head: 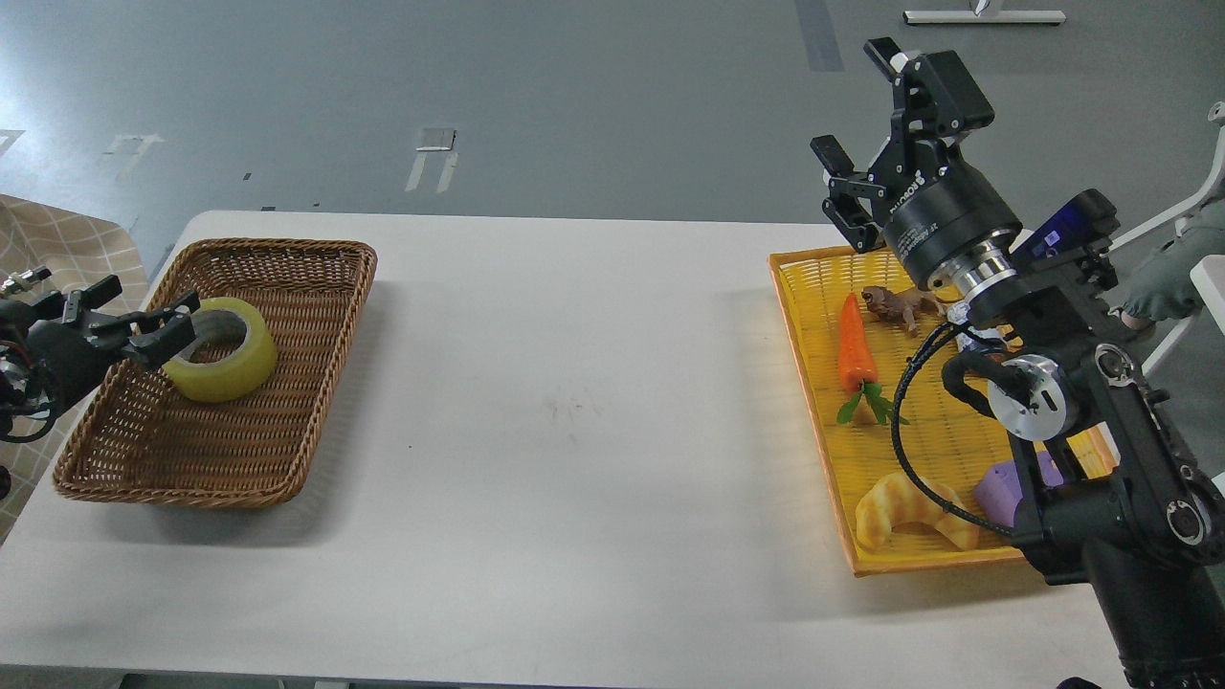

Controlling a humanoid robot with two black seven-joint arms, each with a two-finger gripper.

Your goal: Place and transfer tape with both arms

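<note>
The yellow tape roll lies flat in the brown wicker basket, near its left rim, core hole facing up. My left gripper comes in from the left edge, its fingers spread apart. One fingertip is at the roll's left side; the fingers do not clasp the roll. My right gripper is open and empty, raised high above the far end of the yellow tray.
The yellow tray holds an orange carrot, a brown toy animal, a golden croissant and a purple object. The white table lies between basket and tray. The right arm's links hang over the tray's right side.
</note>
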